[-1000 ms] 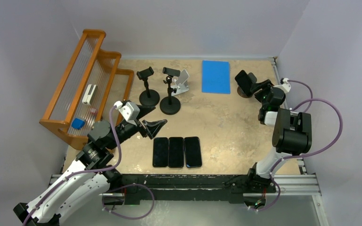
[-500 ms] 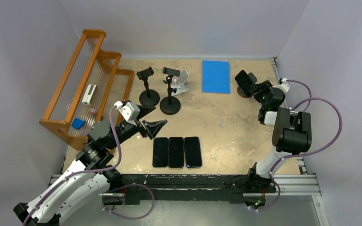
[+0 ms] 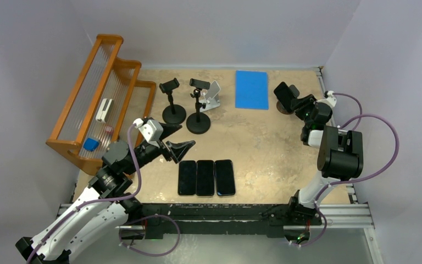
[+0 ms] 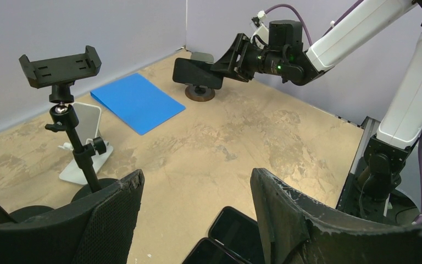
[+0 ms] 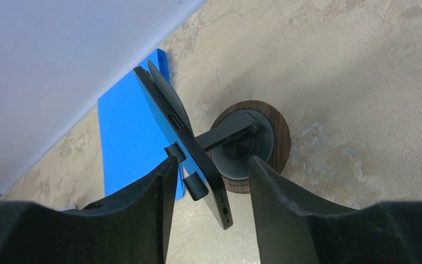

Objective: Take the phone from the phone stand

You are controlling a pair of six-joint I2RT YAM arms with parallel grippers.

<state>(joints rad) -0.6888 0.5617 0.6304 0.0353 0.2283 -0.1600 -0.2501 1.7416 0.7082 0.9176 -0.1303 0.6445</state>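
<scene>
My right jaws have narrowed over the last second and slid a little nearer the phone (image 5: 189, 146), which is still propped on the phone stand (image 5: 277, 137) at the far right of the bench (image 3: 264, 143). They now straddle the phone's lower end, 1 finger on each side. I still see bench between the right finger and the phone, so they are part-open and hold nothing. I judge the grip is about to be made. The lift has not begun, and the phone's lower edge still sits in the stand's lip.

My left jaws have not moved. They hang wide and empty above the bench, near the 3 spare phones (image 3: 206, 177) lying flat side by side.

The wooden rack (image 3: 77, 104) on the left holds a white object (image 3: 104, 110) on a middle tier and a small blue object (image 3: 90, 144) lower down. What they are I cannot tell. The 2 clamp stands (image 3: 171, 102) and the white stand (image 3: 213, 96) at the back carry nothing.
</scene>
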